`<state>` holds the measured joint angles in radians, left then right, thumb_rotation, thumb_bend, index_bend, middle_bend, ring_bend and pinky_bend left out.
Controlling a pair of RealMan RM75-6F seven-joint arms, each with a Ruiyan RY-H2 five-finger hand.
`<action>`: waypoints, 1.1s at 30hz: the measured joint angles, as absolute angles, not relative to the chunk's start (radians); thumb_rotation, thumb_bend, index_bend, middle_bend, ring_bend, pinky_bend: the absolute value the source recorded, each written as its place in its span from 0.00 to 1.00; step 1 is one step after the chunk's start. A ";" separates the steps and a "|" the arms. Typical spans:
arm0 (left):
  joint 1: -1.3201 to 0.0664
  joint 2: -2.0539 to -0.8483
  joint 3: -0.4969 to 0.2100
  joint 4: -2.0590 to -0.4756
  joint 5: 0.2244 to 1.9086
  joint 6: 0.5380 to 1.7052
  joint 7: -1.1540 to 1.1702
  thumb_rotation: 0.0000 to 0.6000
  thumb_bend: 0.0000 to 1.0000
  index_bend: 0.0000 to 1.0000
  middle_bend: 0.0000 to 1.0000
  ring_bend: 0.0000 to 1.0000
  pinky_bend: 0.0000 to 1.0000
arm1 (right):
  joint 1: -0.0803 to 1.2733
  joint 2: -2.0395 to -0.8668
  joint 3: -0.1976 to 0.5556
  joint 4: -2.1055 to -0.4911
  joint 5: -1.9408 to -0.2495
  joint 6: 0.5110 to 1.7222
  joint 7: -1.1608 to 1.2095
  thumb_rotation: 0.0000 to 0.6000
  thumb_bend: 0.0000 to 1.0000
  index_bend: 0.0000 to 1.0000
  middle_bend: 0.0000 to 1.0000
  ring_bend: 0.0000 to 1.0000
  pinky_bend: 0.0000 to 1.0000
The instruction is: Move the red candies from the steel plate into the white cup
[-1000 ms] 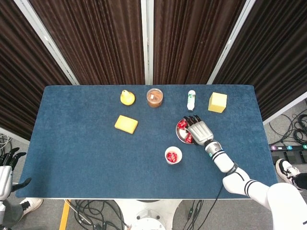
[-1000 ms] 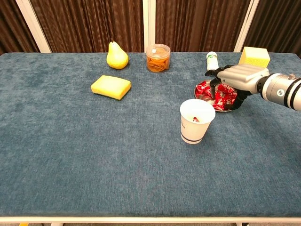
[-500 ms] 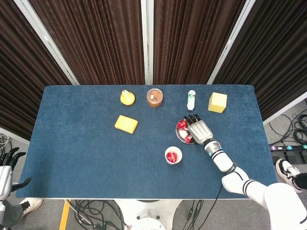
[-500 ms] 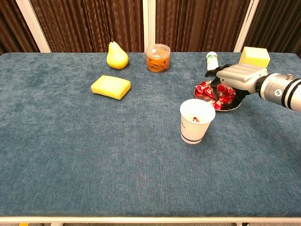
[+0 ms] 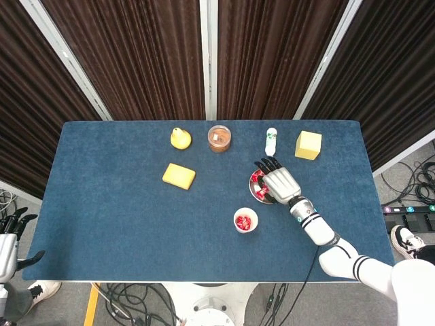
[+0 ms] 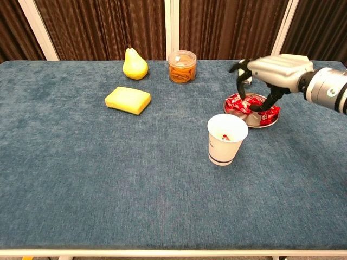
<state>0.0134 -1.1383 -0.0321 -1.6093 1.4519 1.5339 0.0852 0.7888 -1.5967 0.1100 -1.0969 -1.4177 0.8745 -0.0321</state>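
Note:
The steel plate (image 6: 269, 122) with several red candies (image 6: 236, 103) lies right of centre, and in the head view my right hand covers most of the plate (image 5: 251, 187). My right hand (image 6: 276, 69) hovers above it, palm down. Its fingers (image 6: 241, 86) and thumb reach down into the heap and pinch a red candy between their tips. The white cup (image 6: 225, 142) stands in front of the plate to its left; from the head view the cup (image 5: 245, 221) has red candy inside. My left hand (image 5: 8, 239) hangs off the table's left front corner, fingers apart, holding nothing.
Along the back stand a yellow pear (image 6: 135, 64), a clear jar (image 6: 182, 66) with orange contents, a small white bottle (image 5: 271, 141) and a yellow block (image 5: 308, 145). A yellow sponge (image 6: 127, 100) lies left of centre. The cloth is blue.
My right hand has risen from lying low over the plate and its fingers now point down into the candies. Cup and other objects have not moved.

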 measured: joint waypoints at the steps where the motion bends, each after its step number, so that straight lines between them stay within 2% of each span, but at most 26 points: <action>1: 0.013 -1.137 -0.032 -1.612 1.453 1.534 0.088 1.00 0.09 0.31 0.24 0.21 0.22 | 0.786 -1.574 0.109 -1.145 -1.434 0.892 -0.021 1.00 0.33 0.58 0.08 0.00 0.00; 7: 0.014 -1.134 -0.032 -1.621 1.457 1.540 0.093 1.00 0.09 0.31 0.24 0.21 0.22 | 0.781 -1.464 0.091 -1.375 -1.526 0.953 0.020 1.00 0.33 0.58 0.08 0.00 0.00; 10: 0.017 -1.133 -0.030 -1.622 1.457 1.543 0.092 1.00 0.09 0.31 0.24 0.21 0.22 | 0.782 -1.434 0.070 -1.426 -1.554 0.955 0.012 1.00 0.33 0.55 0.07 0.00 0.00; 17: 0.023 -1.136 -0.027 -1.615 1.455 1.547 0.083 1.00 0.09 0.31 0.24 0.21 0.22 | 0.775 -1.438 0.046 -1.439 -1.559 0.947 -0.030 1.00 0.33 0.50 0.06 0.00 0.00; 25: 0.020 -1.140 -0.030 -1.608 1.457 1.545 0.080 1.00 0.09 0.31 0.24 0.21 0.22 | 0.769 -1.437 0.028 -1.455 -1.542 0.919 -0.075 1.00 0.29 0.31 0.03 0.00 0.00; 30: 0.020 -1.141 -0.030 -1.606 1.457 1.545 0.078 1.00 0.09 0.31 0.24 0.21 0.22 | 0.761 -1.433 0.041 -1.460 -1.538 0.947 -0.064 1.00 0.26 0.29 0.04 0.00 0.00; 33: 0.020 -1.141 -0.030 -1.605 1.457 1.545 0.076 1.00 0.09 0.31 0.24 0.21 0.22 | 0.755 -1.428 0.069 -1.449 -1.516 0.972 -0.048 1.00 0.25 0.34 0.05 0.00 0.00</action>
<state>0.0199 -1.1410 -0.0299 -1.6047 1.4573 1.5449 0.0761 0.7550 -1.4279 0.0686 -1.4489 -1.5161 0.9724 -0.0477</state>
